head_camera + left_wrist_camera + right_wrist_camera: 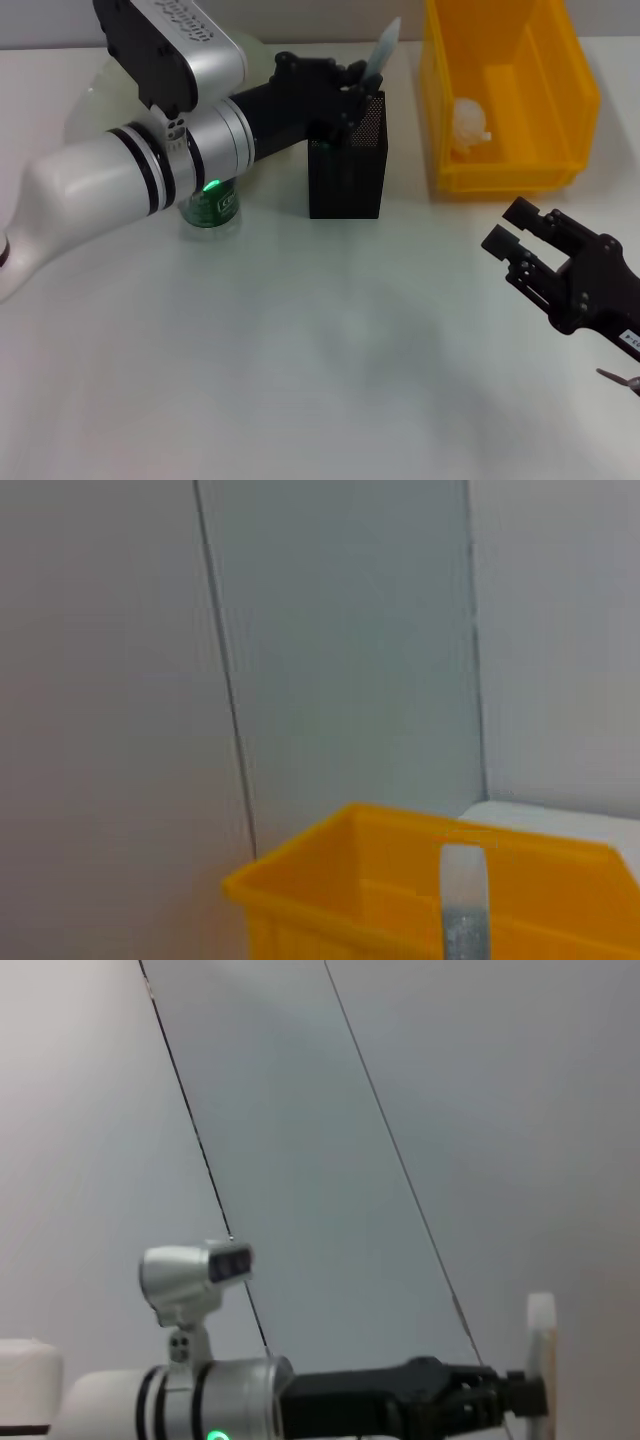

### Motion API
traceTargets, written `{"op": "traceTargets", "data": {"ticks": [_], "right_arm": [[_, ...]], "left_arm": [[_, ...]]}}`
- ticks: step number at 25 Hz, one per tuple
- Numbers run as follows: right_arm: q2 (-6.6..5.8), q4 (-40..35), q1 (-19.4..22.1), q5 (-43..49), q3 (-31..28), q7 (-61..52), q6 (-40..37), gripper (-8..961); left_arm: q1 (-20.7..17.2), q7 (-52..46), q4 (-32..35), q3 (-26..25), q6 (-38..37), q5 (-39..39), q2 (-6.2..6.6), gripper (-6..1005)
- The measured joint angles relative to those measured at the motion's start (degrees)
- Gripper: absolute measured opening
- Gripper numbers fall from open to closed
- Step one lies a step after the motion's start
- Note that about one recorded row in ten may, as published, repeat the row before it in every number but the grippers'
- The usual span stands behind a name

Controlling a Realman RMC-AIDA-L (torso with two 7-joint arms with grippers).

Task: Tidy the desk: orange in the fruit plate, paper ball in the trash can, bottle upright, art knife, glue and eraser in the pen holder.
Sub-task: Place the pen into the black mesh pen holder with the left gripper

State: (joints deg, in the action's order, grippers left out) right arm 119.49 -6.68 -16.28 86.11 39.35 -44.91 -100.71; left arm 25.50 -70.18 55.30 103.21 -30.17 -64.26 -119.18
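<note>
Over desk [300,340], left hand [352,85] apparently holds art knife [381,50] above pen holder [346,165].

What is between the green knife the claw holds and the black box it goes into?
Nothing visible. The left claw holds the slim mint-green utility knife right above the open top of the tall black metal-mesh pen holder, its lower end hidden behind the claw. The right claw waits apart, over the white desk.

Pen holder [346,165]: black metal mesh, matt. Trash can [505,95]: glossy yellow plastic. Desk [300,340]: smooth white.
</note>
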Motion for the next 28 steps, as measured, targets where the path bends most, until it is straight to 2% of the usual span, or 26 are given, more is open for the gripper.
{"op": "traceTargets", "data": {"ticks": [10, 15, 17, 18, 19, 20, 22, 28], "right_arm": [[0.06, 0.80, 0.02, 0.35, 0.22, 0.38, -0.35, 490], [0.06, 0.79, 0.11, 0.38, 0.21, 0.47, -0.37, 490], [0.05, 0.83, 0.14, 0.39, 0.20, 0.46, -0.39, 490], [0.04, 0.87, 0.26, 0.39, 0.19, 0.37, -0.48, 490], [0.04, 0.87, 0.26, 0.39, 0.19, 0.37, -0.48, 490], [0.04, 0.88, 0.32, 0.39, 0.20, 0.32, -0.52, 490], [0.04, 0.88, 0.41, 0.39, 0.19, 0.27, -0.58, 491], [0.02, 0.88, 0.51, 0.39, 0.19, 0.26, -0.59, 491]], "left_arm": [[0.07, 0.13, -1.29, 0.45, 0.14, 0.29, 0.02, 151], [-0.20, 0.15, -1.23, 0.60, -0.69, 0.32, 0.15, 315], [-0.77, 0.16, -0.56, 0.43, -2.58, 0.33, 0.22, 328], [-1.50, 0.54, 0.23, -0.77, -7.77, 0.36, 0.35, 334], [-1.50, 0.54, 0.23, -0.77, -7.77, 0.36, 0.35, 340], [-1.84, 1.02, 0.54, -1.81, -11.20, 0.39, 0.39, 346], [-2.51, 2.15, 0.69, -5.28, -20.51, 0.63, 0.38, 359], [-3.27, -1.09, -0.76, -13.68, -39.78, 2.17, 0.88, 397]]}}
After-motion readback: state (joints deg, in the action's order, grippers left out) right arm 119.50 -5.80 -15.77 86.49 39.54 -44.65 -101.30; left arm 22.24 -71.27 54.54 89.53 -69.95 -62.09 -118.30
